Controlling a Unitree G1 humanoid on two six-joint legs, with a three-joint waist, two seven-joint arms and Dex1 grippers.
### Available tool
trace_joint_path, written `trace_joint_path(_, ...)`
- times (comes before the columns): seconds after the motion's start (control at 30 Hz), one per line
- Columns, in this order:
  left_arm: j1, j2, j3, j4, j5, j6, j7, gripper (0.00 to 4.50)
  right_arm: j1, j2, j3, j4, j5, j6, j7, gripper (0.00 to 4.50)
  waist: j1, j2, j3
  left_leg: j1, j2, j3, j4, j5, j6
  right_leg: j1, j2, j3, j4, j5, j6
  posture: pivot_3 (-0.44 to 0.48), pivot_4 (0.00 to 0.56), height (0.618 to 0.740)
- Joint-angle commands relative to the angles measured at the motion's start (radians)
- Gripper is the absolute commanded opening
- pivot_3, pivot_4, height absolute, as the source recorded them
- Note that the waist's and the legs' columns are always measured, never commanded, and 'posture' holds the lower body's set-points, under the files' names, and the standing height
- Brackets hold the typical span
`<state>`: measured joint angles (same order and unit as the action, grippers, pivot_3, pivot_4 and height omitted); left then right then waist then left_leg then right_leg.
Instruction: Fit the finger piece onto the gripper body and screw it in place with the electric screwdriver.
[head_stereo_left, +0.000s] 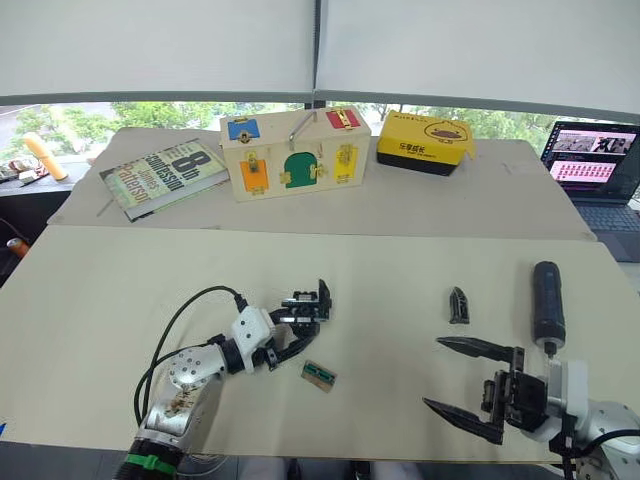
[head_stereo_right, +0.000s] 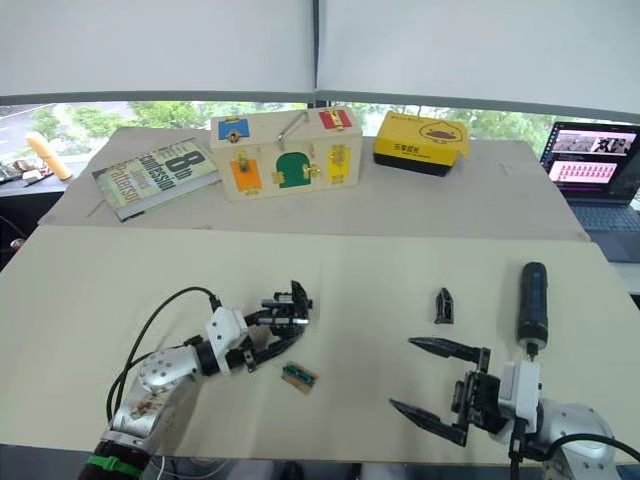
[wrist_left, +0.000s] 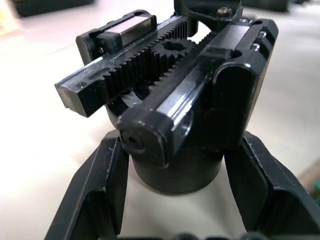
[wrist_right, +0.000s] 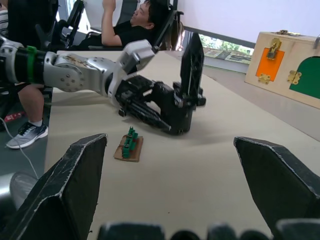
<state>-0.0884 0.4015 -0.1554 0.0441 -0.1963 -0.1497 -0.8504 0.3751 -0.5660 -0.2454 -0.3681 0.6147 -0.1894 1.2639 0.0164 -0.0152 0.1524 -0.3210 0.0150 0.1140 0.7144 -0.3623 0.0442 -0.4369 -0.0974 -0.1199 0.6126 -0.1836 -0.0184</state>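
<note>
Clamping the rigid gripper body (head_stereo_left: 305, 305) in the left gripper (head_stereo_left: 297, 327) mid-table; right gripper (head_stereo_left: 470, 390) wide open, empty, near front edge. Light, stiff finger piece (head_stereo_left: 458, 305) beyond it: pinch its flat sides.

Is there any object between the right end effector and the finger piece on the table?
Nothing visible stands between them. The right end effector is open, and the finger piece lies on bare table just beyond it. The electric screwdriver lies off to the right side, and the left end effector holds the gripper body well to the left.
</note>
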Motion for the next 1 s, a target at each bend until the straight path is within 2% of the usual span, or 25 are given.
trace_joint_path(0.03,-0.048,-0.021,-0.020,0.039,-0.011,-0.059,-0.048,2.29,0.014,-0.013,-0.018,-0.063,0.033,-0.003,-0.009,4.50,0.002,0.001,-0.001,0.000,0.000,0.000,0.000,0.000,0.000,0.000,-0.001,0.000,0.000,0.000,0.000,0.000,0.150,0.740)
trace_joint_path(0.2,-0.114,-0.063,-0.053,0.158,0.016,-0.084,-0.080,2.29,0.040,-0.022,-0.026,-0.087,0.029,0.005,-0.023,4.50,0.028,0.006,-0.003,0.000,-0.001,0.000,0.001,-0.001,0.004,0.001,-0.005,-0.001,0.000,0.001,0.002,0.000,0.150,0.740)
trace_joint_path(0.43,-0.144,-0.084,-0.056,0.208,0.029,-0.061,-0.082,2.29,0.057,-0.031,-0.029,-0.107,0.027,0.004,-0.046,4.50,0.035,0.008,-0.004,0.000,-0.002,-0.001,0.006,-0.003,0.012,0.006,-0.012,-0.002,-0.002,0.003,0.005,0.000,0.150,0.740)
trace_joint_path(0.5,-0.130,-0.067,-0.052,0.201,0.015,-0.029,-0.101,3.33,0.059,-0.035,-0.028,-0.111,0.028,0.007,-0.052,4.50,0.032,0.008,-0.004,0.000,-0.002,-0.001,0.007,-0.004,0.012,0.006,-0.014,-0.002,-0.002,0.003,0.006,0.000,0.150,0.740)
trace_joint_path(0.57,-0.115,-0.049,-0.041,0.194,0.002,-0.019,-0.117,4.18,0.061,-0.038,-0.027,-0.117,0.029,0.010,-0.057,4.50,0.028,0.008,-0.004,0.000,-0.002,-0.001,0.007,-0.004,0.013,0.007,-0.014,-0.002,-0.002,0.003,0.006,0.000,0.150,0.740)
trace_joint_path(0.6,-0.111,-0.041,-0.036,0.192,-0.001,-0.021,-0.123,4.46,0.061,-0.040,-0.025,-0.119,0.029,0.012,-0.060,4.50,0.026,0.009,-0.004,0.001,-0.002,-0.001,0.007,-0.004,0.013,0.007,-0.014,-0.002,-0.002,0.003,0.007,0.000,0.150,0.740)
trace_joint_path(0.8,-0.097,0.022,0.006,0.193,-0.041,-0.035,-0.177,4.46,0.087,-0.038,-0.006,-0.160,0.030,0.032,-0.085,4.50,0.010,0.010,-0.005,0.002,-0.001,-0.001,0.004,-0.003,0.011,0.007,-0.013,-0.001,-0.002,0.003,0.006,0.000,0.150,0.740)
trace_joint_path(1.0,-0.175,0.092,0.021,0.267,-0.096,-0.018,-0.324,4.46,0.078,-0.039,-0.001,-0.166,0.028,0.046,-0.101,4.50,0.008,0.010,-0.005,0.002,-0.001,-0.001,0.003,-0.003,0.011,0.005,-0.012,-0.002,-0.002,0.002,0.005,0.000,0.150,0.740)
